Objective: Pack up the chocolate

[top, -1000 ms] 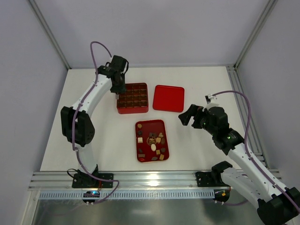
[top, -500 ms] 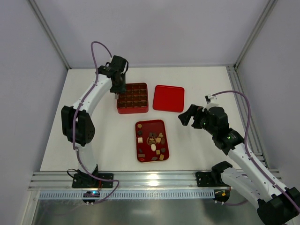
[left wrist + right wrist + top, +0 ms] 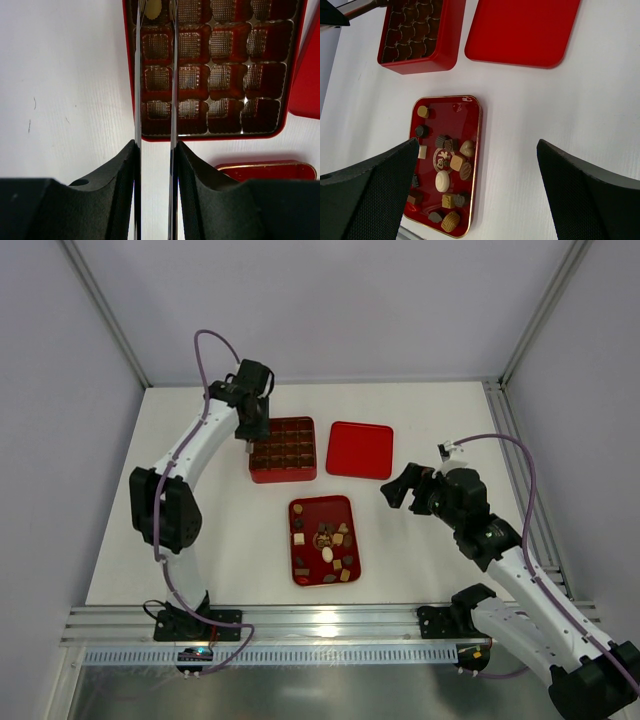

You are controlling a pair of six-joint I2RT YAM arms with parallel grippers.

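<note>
Now my left gripper [image 3: 247, 437] hangs over the box's [image 3: 225, 136] far-left compartment to place a cream piece [image 3: 153, 7]. Its jaws stand narrow around the piece; whether they pinch it I cannot tell. Remaining chocolates [image 3: 442, 181] lie on the near tray [image 3: 479, 150]. To its right my right gripper [image 3: 479, 167] waits, spread wide. Neither arm has visibly moved since.

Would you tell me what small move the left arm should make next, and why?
Probably open the left gripper a little wider and lift it straight up. Its fingers flank a pale chocolate down in a corner cell of the box, so that piece looks placed, and more pieces wait on the tray.
</note>
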